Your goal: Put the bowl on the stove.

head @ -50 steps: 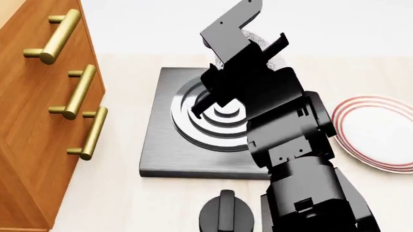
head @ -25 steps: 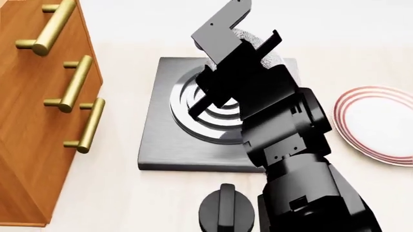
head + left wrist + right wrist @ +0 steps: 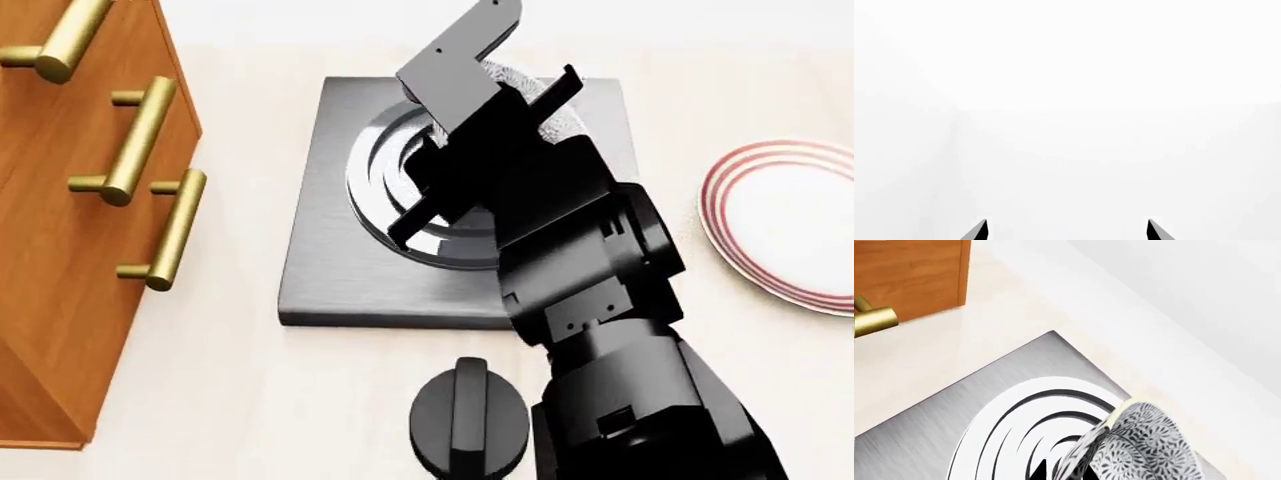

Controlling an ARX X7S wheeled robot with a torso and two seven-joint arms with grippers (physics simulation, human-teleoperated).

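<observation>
The grey-patterned white bowl (image 3: 1147,445) hangs by its rim in my right gripper (image 3: 1064,472), which is shut on it. In the head view only a slice of the bowl (image 3: 558,112) shows behind the black right arm, over the far part of the stove (image 3: 334,270). The stove is a dark grey square slab, and the bowl hangs over the ringed burner (image 3: 380,170). I cannot tell whether the bowl touches the slab. In the right wrist view the burner (image 3: 1007,425) lies right under the fingers. My left gripper (image 3: 1066,231) is open against plain white, holding nothing.
A wooden drawer cabinet (image 3: 67,250) with brass handles (image 3: 140,140) stands left of the stove. A black round knob (image 3: 467,420) lies on the counter in front of the slab. A white plate with red rings (image 3: 787,220) lies to the right.
The head view has shifted, and the stove now sits higher in it. My right gripper has carried the bowl from the slab's far edge to over the slab.
</observation>
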